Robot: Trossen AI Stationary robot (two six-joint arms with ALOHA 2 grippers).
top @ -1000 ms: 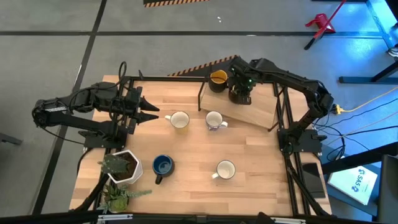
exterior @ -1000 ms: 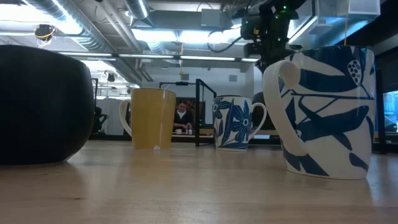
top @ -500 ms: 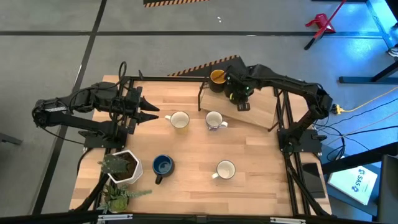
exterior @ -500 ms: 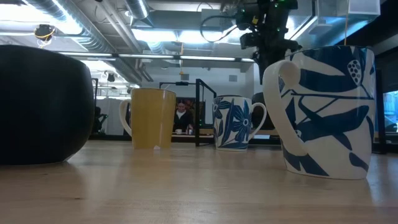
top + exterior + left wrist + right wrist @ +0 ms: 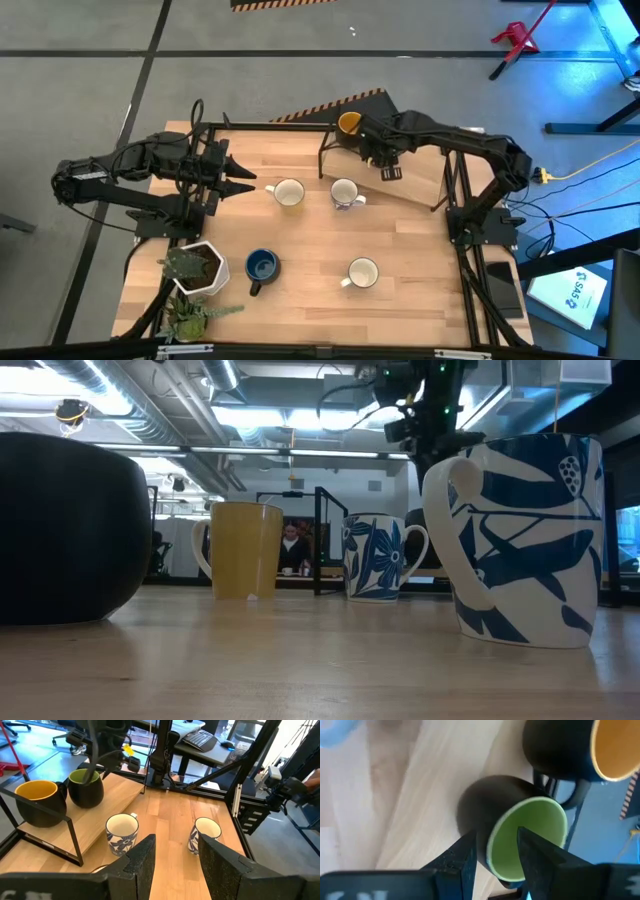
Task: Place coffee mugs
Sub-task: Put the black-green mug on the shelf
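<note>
On the raised wooden shelf at the far right stand two dark mugs: one lined yellow-orange and one lined green. My right gripper is open. It comes down on the green-lined mug, with one finger inside it and one outside its wall. The arm hides this mug in the high view. Several more mugs stand on the table: a mustard one, two white ones with blue leaves and a blue one. My left gripper waits open at the table's left. My right gripper straddles the green-lined mug's rim from above, slanting. One finger is inside the mug and the other outside. The gap is wider than the wall, and I cannot tell whether a finger touches it. The mug stands upright on the shelf.
A white hexagonal plant pot and a second plant stand at the near left corner. A black frame edges the shelf, and posts rise at the table's right. Bare tabletop lies between the mugs.
My right gripper has moved a little toward the table's near edge and has tipped as it went. The green-lined mug showed beneath it a second ago and is now covered by the arm in the high view.
</note>
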